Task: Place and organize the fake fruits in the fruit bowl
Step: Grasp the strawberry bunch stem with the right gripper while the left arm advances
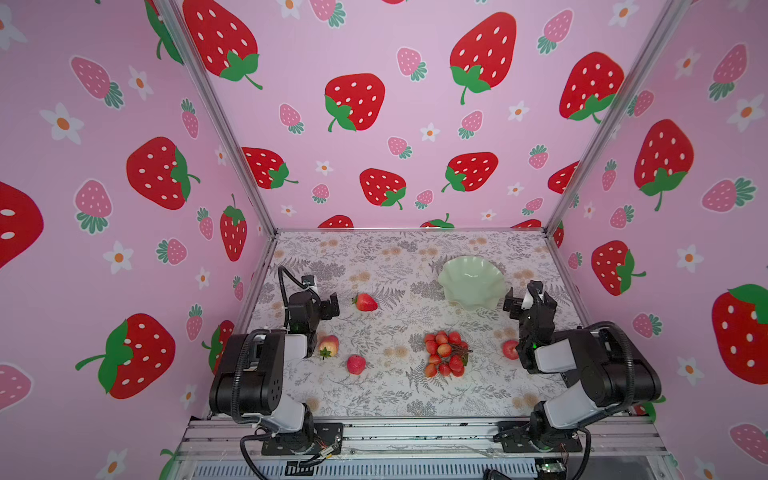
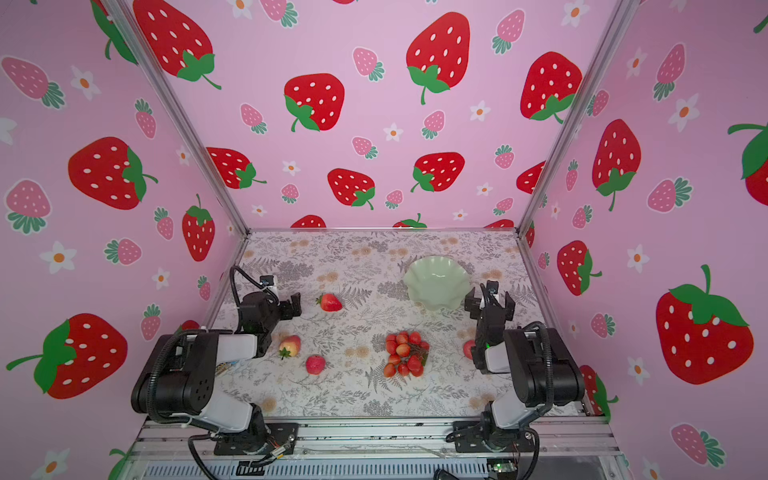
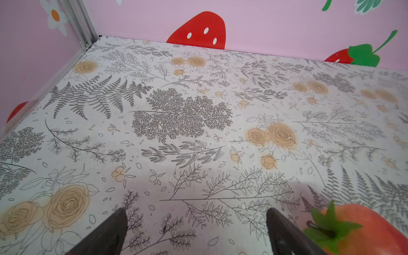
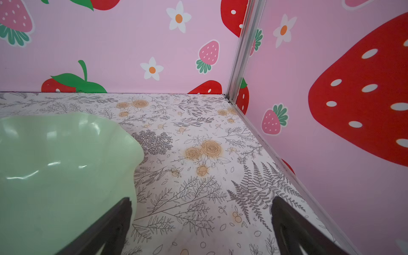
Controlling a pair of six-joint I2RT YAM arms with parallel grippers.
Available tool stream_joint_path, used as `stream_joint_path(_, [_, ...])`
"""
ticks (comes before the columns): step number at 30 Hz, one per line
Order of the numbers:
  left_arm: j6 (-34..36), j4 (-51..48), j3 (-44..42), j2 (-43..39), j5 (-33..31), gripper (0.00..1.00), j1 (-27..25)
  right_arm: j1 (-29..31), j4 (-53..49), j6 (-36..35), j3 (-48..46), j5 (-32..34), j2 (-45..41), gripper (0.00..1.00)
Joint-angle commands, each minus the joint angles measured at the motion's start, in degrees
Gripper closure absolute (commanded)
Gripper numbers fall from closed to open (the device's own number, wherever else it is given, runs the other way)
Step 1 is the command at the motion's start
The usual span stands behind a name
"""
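Observation:
The mint-green fruit bowl (image 1: 472,282) (image 2: 437,282) (image 4: 55,165) stands empty at the back right. The fake fruits all lie on the table: a red strawberry (image 1: 365,302) (image 2: 330,302) (image 3: 362,229), a paler strawberry (image 1: 329,345) (image 2: 290,345), a round red fruit (image 1: 356,364) (image 2: 315,364), a berry bunch (image 1: 445,353) (image 2: 406,353), and another red fruit (image 1: 510,349) (image 2: 468,348) half hidden by the right arm. My left gripper (image 1: 322,293) (image 2: 282,293) (image 3: 196,212) is open just left of the red strawberry. Beside the bowl's right side, my right gripper (image 1: 523,295) (image 2: 490,299) (image 4: 201,203) is open and holds nothing.
The floral table (image 1: 395,399) is boxed in by pink strawberry-print walls on three sides, with metal corner posts (image 1: 266,216) at the back. A metal rail (image 1: 415,436) carrying both arm bases runs along the front edge.

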Motion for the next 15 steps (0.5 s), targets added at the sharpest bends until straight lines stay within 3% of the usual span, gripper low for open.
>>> stream_joint_path(1, [1.2, 0.3, 1.4, 0.2, -0.5, 0.01, -0.5, 0.3, 1.6, 0.7, -0.6, 0.9, -0.1, 0.01])
stream_joint_path(6, [1.0, 0.4, 1.4, 0.3, 0.3, 0.01, -0.1, 0.3, 1.6, 0.7, -0.6, 0.9, -0.1, 0.01])
stream_joint_path(9, [0.5, 2.0, 0.6, 0.2, 3.9, 0.01, 1.5, 0.3, 1.7, 0.7, -0.6, 0.9, -0.1, 0.01])
stream_joint_path(15, [0.5, 1.8, 0.8, 0.2, 3.8, 0.01, 1.5, 0.3, 1.6, 0.7, -0.6, 0.8, -0.1, 0.01])
